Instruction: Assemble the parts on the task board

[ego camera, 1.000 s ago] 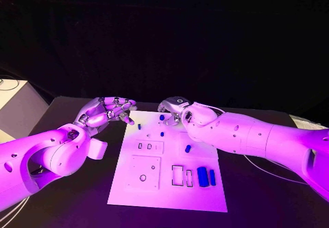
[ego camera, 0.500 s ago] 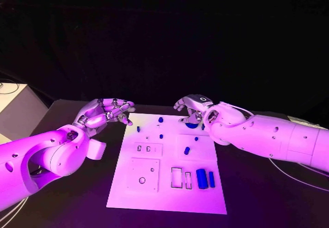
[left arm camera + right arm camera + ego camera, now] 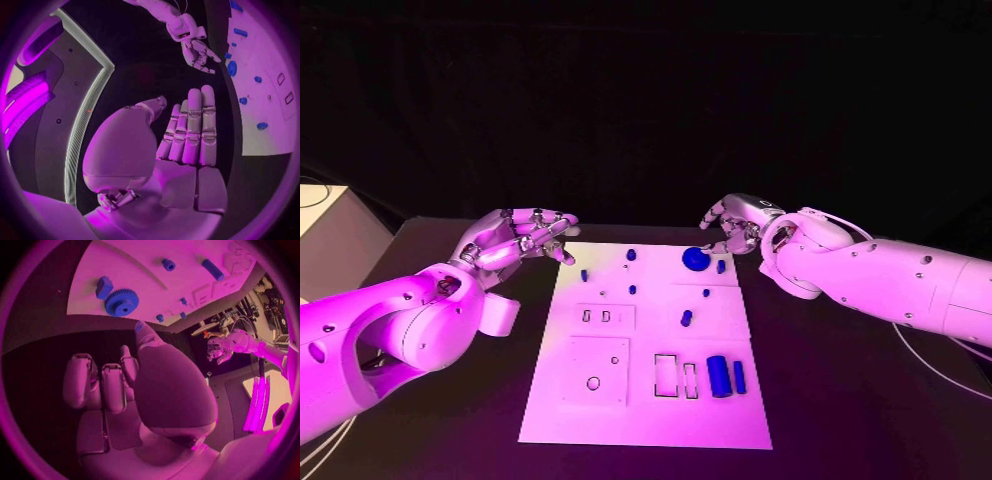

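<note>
- Head view: the task board (image 3: pixel 646 410) lies flat in the middle of the black table (image 3: pixel 834 400). A round blue gear (image 3: pixel 695 259) sits near the board's far edge, with small blue parts (image 3: pixel 685 318) scattered across the plate and a long blue block (image 3: pixel 720 376) near its right side.
- The left hand (image 3: pixel 516 238) hovers just off the board's far left corner, fingers curled, nothing in its grasp. The right hand (image 3: pixel 737 226) hangs just beyond the far right corner, near the gear, fingers bent and empty.
- Left wrist view: the left hand (image 3: pixel 187 135) shows straight, close-set fingers holding nothing; the right hand (image 3: pixel 197 50) is beside the board (image 3: pixel 262 130).
- Right wrist view: the right hand (image 3: pixel 115 385) is empty, near the gear (image 3: pixel 122 302).
</note>
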Available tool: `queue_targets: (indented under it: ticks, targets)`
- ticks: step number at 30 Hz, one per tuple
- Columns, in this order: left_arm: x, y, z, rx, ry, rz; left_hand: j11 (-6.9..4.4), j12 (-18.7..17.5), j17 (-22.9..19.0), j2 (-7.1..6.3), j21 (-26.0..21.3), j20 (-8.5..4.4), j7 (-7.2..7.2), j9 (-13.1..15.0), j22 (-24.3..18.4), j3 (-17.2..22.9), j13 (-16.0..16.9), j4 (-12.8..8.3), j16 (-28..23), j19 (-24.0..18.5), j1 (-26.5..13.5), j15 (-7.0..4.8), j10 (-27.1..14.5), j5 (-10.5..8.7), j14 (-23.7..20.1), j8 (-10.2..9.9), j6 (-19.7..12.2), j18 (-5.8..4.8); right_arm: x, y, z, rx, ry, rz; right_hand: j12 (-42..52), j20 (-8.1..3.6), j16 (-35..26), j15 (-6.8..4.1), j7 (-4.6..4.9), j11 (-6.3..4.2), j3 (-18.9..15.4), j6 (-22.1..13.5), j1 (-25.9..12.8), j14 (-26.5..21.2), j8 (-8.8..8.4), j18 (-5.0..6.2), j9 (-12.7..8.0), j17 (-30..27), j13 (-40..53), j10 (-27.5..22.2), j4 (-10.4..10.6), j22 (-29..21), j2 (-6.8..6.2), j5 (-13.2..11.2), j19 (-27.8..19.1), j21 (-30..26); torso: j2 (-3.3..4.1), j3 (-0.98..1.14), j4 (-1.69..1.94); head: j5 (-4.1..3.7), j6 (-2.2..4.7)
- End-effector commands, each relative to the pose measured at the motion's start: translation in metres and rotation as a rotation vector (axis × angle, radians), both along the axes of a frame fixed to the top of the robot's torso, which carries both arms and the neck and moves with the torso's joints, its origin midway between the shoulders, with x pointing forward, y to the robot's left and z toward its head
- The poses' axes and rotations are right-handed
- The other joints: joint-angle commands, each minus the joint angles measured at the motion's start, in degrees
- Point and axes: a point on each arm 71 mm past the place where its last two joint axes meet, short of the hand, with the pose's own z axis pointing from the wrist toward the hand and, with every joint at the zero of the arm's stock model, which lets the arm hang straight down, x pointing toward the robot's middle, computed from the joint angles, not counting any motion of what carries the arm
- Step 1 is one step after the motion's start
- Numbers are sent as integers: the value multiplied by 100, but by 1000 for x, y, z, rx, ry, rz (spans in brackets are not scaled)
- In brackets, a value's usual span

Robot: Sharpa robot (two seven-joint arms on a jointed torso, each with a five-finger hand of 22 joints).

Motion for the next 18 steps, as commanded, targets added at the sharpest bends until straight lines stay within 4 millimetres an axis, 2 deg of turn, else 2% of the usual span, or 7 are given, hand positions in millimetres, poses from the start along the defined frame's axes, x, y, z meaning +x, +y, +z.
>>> queue_targets:
  ticks: [1, 3, 9, 13, 18]
  targets:
    - [0, -3, 1, -9, -9, -24, 9, -16, 9, 10, 31, 1, 34, 9, 5, 14, 7, -20, 30, -30, -58, -10, -11, 11, -47, -21, -4, 3, 2, 1, -7, -36, 90, -9, 561, 34, 276, 58, 59, 48, -53, -16, -49, 469, 59, -131, -10, 899, 691, 314, 9, 352, 50, -2, 175, 258, 1, 3, 1, -32, 2]
    - [0, -3, 1, -10, -9, -24, 9, -16, 9, 10, 31, 1, 34, 9, 5, 14, 7, -20, 30, -30, -58, -10, -11, 11, -47, -21, -4, 3, 3, 2, -8, -47, 105, -15, 856, 62, 436, 93, 80, 76, -87, -49, -95, 540, 94, -204, -18, 1286, 1082, 553, 10, 697, 67, -29, 341, 511, 7, 5, -2, -21, 6]
    - [0, -4, 1, -11, -9, -30, 8, -16, 11, 14, 36, 1, 32, 10, 8, 18, 7, -25, 34, -35, -53, -10, -12, 11, -51, -22, -4, 3, 8, 7, -13, -62, 134, -31, 1100, 100, 520, 131, 118, 116, -142, -136, -176, 585, 112, -296, -39, 1515, 1428, 786, 20, 1116, 69, -40, 544, 818, 8, -15, 17, -50, -29]
    - [-1, -5, 1, -12, -8, -32, 8, -16, 11, 14, 36, 1, 32, 10, 8, 18, 7, -25, 34, -35, -53, -10, -12, 11, -51, -22, -4, 3, 10, 9, -16, -69, 151, -39, 1125, 107, 531, 138, 124, 122, -142, -151, -185, 592, 115, -316, -42, 1550, 1465, 811, 20, 1201, 79, -37, 586, 880, 26, -11, 50, -67, -47]
    - [-1, -5, 1, -11, -8, -32, 8, -16, 11, 14, 36, 1, 32, 10, 8, 18, 7, -25, 34, -35, -53, -10, -12, 11, -51, -22, -4, 3, 11, 12, -21, -72, 162, -43, 1126, 113, 536, 143, 126, 126, -133, -148, -193, 595, 128, -320, -42, 1564, 1465, 810, 20, 1221, 100, -16, 595, 895, 45, -10, 62, -70, -36]
